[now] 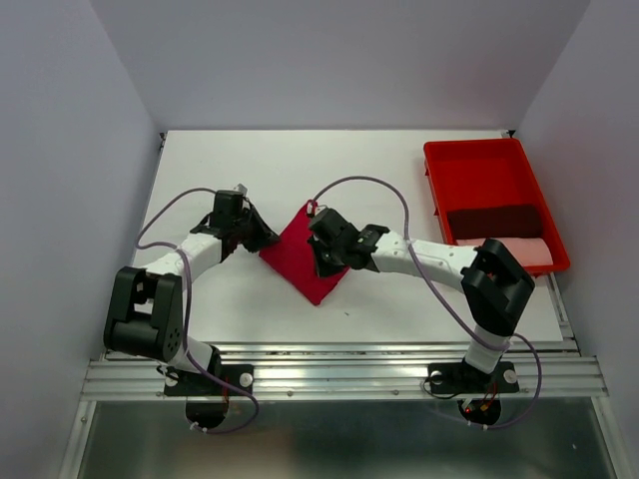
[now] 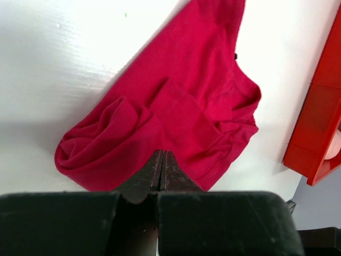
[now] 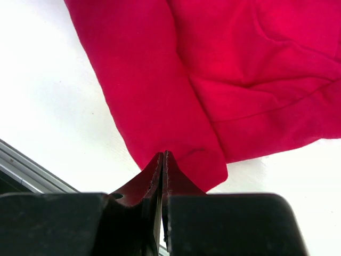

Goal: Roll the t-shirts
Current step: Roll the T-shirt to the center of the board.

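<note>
A bright crimson t-shirt (image 1: 298,255) lies bunched and folded in the middle of the white table, its near corner pointing at the arms. My left gripper (image 1: 262,240) is at its left corner; in the left wrist view the jaws (image 2: 161,153) are shut with gathered cloth (image 2: 176,101) at their tips. Over the shirt's right side, my right gripper (image 1: 322,261) is shut on the edge of a folded strip of the shirt (image 3: 160,90), as the right wrist view (image 3: 163,154) shows. A dark maroon t-shirt (image 1: 494,220) and a pale pink one (image 1: 524,249) lie rolled in the tray.
A rigid red plastic tray (image 1: 436,165) stands at the back right of the table, and its corner (image 2: 314,122) shows in the left wrist view. The table's metal front rail (image 1: 339,371) runs near the arm bases. Grey walls enclose the table on three sides.
</note>
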You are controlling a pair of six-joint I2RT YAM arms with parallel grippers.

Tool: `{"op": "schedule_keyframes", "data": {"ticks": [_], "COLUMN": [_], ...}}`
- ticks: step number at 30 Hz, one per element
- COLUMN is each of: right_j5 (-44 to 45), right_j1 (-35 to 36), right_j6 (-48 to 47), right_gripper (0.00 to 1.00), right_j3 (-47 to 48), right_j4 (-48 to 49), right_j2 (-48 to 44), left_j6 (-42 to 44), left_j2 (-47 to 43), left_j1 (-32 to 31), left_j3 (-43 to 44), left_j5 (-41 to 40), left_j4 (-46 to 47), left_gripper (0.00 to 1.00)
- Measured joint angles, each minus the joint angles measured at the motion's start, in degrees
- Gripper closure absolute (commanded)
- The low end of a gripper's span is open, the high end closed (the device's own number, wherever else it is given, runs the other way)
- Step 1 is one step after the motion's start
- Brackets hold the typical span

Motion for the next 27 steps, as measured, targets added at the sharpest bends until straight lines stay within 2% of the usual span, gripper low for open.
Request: {"op": "schedule_keyframes", "data": {"ticks": [9,15,20,27], "right_j5": [-2.67,-1.31,0.35,-0.72], "right_j1": [-0.17,-0.02,0.22,0.22], "right_j6": [1.62,1.42,0.72,0.55], "right_gripper": [0.98,0.98,0.97,0.97], "right_j3": [-0.81,-1.42,-0.96,6.71], "right_j4": [3.63,4.46,2.49,2.25], "right_j2": [7.34,6.23,3.8,4.28], "left_j6": [0.07,1.6,3.5,4.02], "left_j2": [4.02,5.86,3.32,-5.07], "left_j1": [0.0,0.0,-0.02,0.0], "left_j3": [-1.33,-1.51,0.96,5.7], "left_j5": [-1.62,-2.16,-4.15,-6.8], "left_j4": [0.52,0.31,-4.46,-9.53], "left_gripper": [1.0,1.0,1.0,1.0]}}
